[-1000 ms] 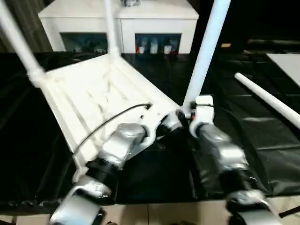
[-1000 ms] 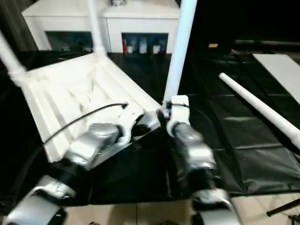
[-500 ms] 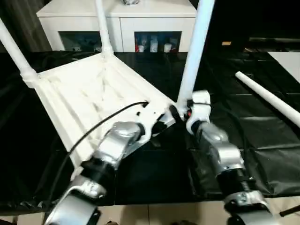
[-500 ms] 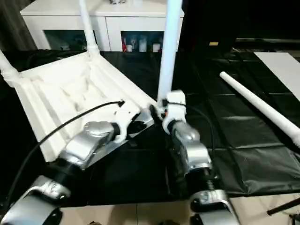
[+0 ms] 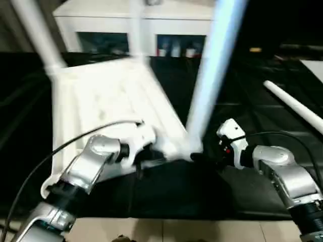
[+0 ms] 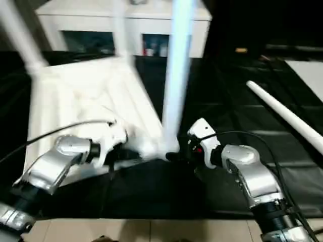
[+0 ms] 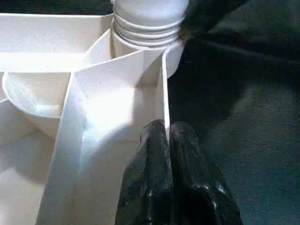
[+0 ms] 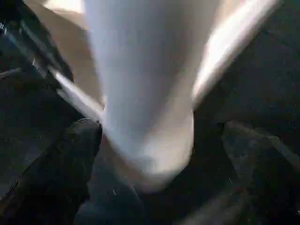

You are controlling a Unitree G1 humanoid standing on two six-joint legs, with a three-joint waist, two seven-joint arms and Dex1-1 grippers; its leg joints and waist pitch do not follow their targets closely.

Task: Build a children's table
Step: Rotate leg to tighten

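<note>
Three legs [image 5: 214, 75] stand upright in the corner sockets of the upturned tabletop [image 5: 108, 101], which lies ribbed side up on the black sheet [image 5: 242, 121] covering the work surface. One more loose leg [image 5: 295, 108] lies flat on the sheet, well apart on my right. My left gripper [image 7: 168, 154] is pressed together, its fingers pinching the thin outer rim wall of the tabletop just beside the threaded base of the near corner leg. My right gripper [image 8: 154, 140] is spread wide, with one finger [image 8: 70, 150] on either side of that same near leg; neither finger touches it in the right wrist view. A white cabinet [image 5: 141, 20] stands behind the work surface.
</note>
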